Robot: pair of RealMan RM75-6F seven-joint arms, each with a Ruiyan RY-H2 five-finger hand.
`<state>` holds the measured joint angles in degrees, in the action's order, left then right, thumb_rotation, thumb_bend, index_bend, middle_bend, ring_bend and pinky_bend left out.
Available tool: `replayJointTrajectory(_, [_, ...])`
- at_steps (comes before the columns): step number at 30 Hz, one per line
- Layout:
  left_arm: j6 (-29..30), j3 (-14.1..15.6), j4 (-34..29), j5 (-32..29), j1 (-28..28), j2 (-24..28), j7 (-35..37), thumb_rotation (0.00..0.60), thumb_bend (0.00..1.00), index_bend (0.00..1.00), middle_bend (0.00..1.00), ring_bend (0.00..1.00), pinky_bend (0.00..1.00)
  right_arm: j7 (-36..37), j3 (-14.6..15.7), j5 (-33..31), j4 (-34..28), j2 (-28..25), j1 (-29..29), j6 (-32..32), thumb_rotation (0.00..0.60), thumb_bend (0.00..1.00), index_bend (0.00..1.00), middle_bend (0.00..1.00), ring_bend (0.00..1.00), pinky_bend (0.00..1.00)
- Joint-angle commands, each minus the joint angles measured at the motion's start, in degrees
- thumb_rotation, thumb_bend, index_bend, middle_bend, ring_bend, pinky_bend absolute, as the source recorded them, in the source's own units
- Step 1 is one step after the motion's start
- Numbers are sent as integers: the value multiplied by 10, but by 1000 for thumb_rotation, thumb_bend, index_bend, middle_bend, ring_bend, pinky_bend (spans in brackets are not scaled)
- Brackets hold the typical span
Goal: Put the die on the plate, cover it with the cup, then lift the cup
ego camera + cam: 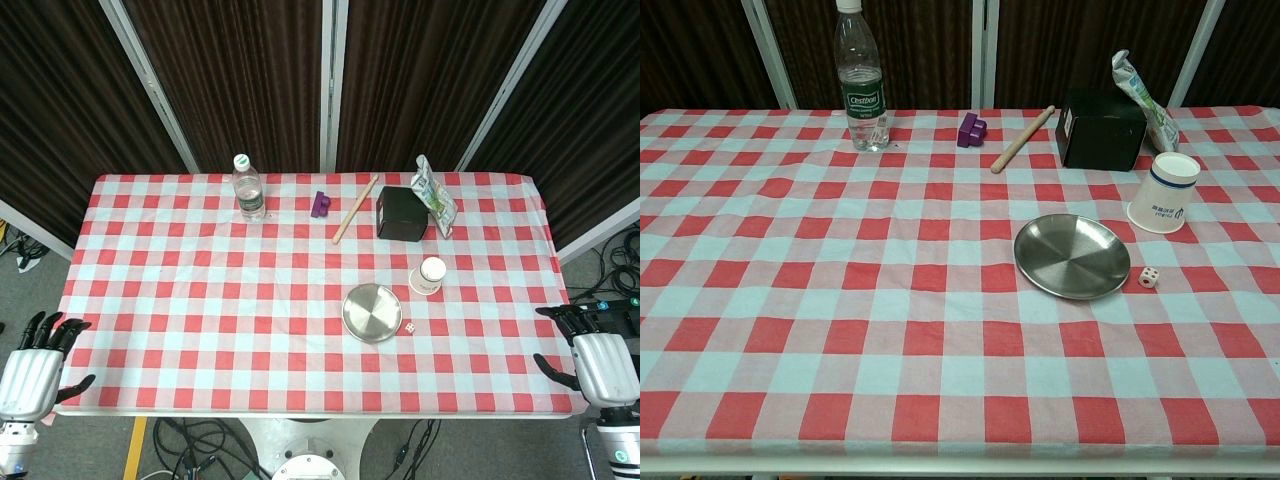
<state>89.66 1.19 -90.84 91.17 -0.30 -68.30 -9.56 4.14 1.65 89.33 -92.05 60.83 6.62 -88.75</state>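
A small white die [409, 327] [1149, 278] lies on the checked cloth just right of a round metal plate [372, 312] [1072, 256]. Behind the die stands a white paper cup [430, 275] [1163, 192], mouth down. In the head view my left hand [35, 368] hangs off the table's front left corner with fingers spread and nothing in it. My right hand [597, 358] sits off the front right corner, fingers apart and empty. Neither hand shows in the chest view.
Along the far side stand a water bottle [248, 187] [862, 80], a purple block [320, 204] [971, 130], a wooden stick [355, 208] [1022, 139], a black box [402, 212] [1100, 128] and a snack bag [435, 194] [1143, 96].
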Motion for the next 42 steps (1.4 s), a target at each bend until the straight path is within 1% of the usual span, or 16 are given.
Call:
replayJointTrajectory(1, [1,-1,1,0,1,-1,0,600,0,234,224,109,86,0,-1,2,0,1,-1,1,600,122,266,298,205,424])
replayJointTrajectory(6, [2,0,1,0,2,-2,-3,600,0,234,224,109,87,-2,-5,8,-1,1,-1,6,600,122,266,299,208,424])
replayJointTrajectory(9, [3,0,0,1,2,-3,-2,600,0,234,224,109,87,-7,-8,20,-3,8,9,17,600,122,265,313,221,424])
replayJointTrajectory(12, [2,0,-1,3,0,-4,-1,600,0,234,224,109,86,-31,-13,35,-12,24,30,44,600,120,265,350,288,456])
replayJointTrajectory(14, [4,0,1,6,1,-4,1,600,0,234,224,109,86,-64,-20,34,-25,40,47,69,600,116,275,406,391,550])
replayJointTrajectory(16, [7,1,2,11,1,-3,3,600,0,234,224,109,86,-102,-26,21,-36,55,62,99,600,108,310,480,503,658])
replayJointTrajectory(19, [9,2,4,14,1,-1,4,600,0,234,224,109,86,-177,-39,-19,-51,83,93,163,600,93,366,622,669,810])
replayJointTrajectory(21, [10,3,6,16,2,0,8,600,0,234,224,109,86,-226,-50,-52,-51,109,114,201,600,91,399,714,751,882])
replayJointTrajectory(22, [11,4,8,16,2,0,10,600,0,234,224,109,86,-245,-55,-66,-47,122,122,214,600,91,426,787,810,939])
replayJointTrajectory(23, [12,5,9,17,3,-1,14,600,0,234,224,109,86,-267,-60,-87,-40,139,132,231,600,90,451,844,855,975])
replayJointTrajectory(25, [13,5,13,16,5,-3,21,600,0,234,224,109,86,-298,-67,-119,-29,163,145,255,600,91,488,917,915,1000])
replayJointTrajectory(27, [12,6,17,12,7,-6,25,600,0,235,224,109,86,-330,-74,-158,-19,187,160,277,600,93,498,954,949,1000])
replayJointTrajectory(30, [10,6,23,10,7,-9,32,600,0,235,224,109,86,-361,-80,-195,-3,220,175,292,600,107,498,967,963,1000])
replayJointTrajectory(32, [11,6,27,10,8,-11,35,600,0,235,224,109,86,-372,-81,-212,9,237,182,297,600,133,498,968,964,1000])
replayJointTrajectory(36, [11,5,33,8,8,-13,42,600,0,235,224,109,86,-382,-85,-237,31,263,191,298,600,160,500,968,964,1000])
replayJointTrajectory(42, [7,4,39,7,6,-15,50,600,0,236,224,109,86,-389,-87,-261,55,293,204,301,600,162,505,967,964,1000])
